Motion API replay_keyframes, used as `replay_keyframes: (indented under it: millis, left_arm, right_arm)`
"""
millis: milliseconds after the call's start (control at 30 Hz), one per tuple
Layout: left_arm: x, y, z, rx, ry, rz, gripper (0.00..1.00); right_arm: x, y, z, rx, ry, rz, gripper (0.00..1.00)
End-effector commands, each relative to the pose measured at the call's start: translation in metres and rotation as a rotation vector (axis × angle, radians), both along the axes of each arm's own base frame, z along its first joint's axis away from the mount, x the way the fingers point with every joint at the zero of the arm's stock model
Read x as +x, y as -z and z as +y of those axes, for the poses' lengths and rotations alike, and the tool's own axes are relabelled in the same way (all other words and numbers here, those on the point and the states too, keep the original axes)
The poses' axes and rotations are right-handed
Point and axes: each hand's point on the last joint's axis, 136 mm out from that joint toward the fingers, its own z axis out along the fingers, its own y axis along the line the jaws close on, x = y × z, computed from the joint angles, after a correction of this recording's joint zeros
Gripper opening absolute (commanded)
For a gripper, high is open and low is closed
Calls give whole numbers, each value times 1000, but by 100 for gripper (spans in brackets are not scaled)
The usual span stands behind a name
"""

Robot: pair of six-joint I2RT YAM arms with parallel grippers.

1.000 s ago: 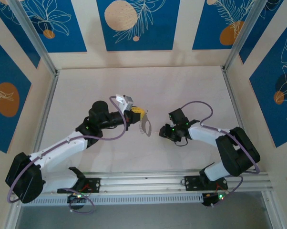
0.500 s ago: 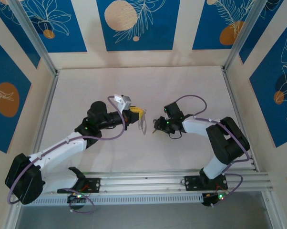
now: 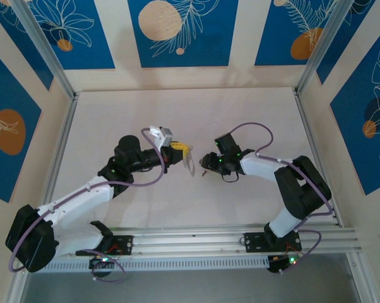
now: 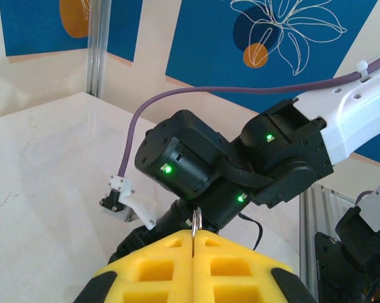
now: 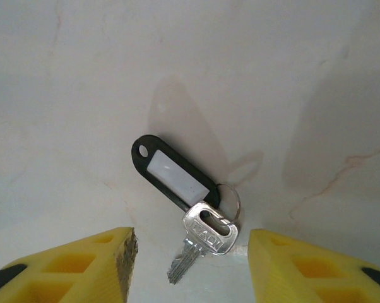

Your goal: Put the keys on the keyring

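Right hand (image 5: pixel 191 251) has its two yellow fingers (image 5: pixel 83 265) standing well apart and gripping nothing. The key (image 5: pixel 206 235) shows in the gap between them, its toothed blade pointing down toward the hand. It is a small silver key with a squarish head, a slot through that head and stamped letters too small to read. A thin split ring (image 5: pixel 233 201) joins it to a black oblong tag (image 5: pixel 153 165) with a white label window and a hole at its far end. Key and tag sit against the pale table (image 5: pixel 291 76), with soft shadows thrown above them; whether they lie flat on it I cannot tell. Left hand (image 4: pixel 195 237) is closed, its yellow pads (image 4: pixel 153 268) pressed together on the thin metal edge of the keyring (image 4: pixel 195 221), which sticks up between them. From above, the keyring (image 3: pixel 189 163) hangs as a thin grey loop from the left hand (image 3: pixel 179 151), just beside the right hand (image 3: pixel 205 165), near the middle of the table (image 3: pixel 253 113). That table is white with faint marble veins, framed by aluminium rails (image 3: pixel 57 151). Cream walls (image 3: pixel 242 31) around it carry blue panels (image 3: pixel 202 38) with white line-drawn leaves and orange and peach discs. Purple cables (image 4: pixel 202 92) loop over both arms.
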Motion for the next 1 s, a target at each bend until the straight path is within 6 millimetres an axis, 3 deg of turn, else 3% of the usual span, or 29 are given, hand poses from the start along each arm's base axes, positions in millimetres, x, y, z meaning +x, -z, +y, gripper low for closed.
replay_keyframes:
  millis: [0,167,533,967]
  left_arm:
    - [-1,-22,5,-56,-1,-48,0]
    - [-2,-22,5,-56,1,-47,0]
    - [-1,-19,6,-51,2,-43,0]
    - [0,-19,5,-59,10,-40,0]
  right_arm:
    - [1,8,-5,-84,26,25,51]
    - [8,11,-8,-79,59,27,47]
    - [23,9,-6,101,123,43,29]
    - [7,11,-17,93,159,62,30]
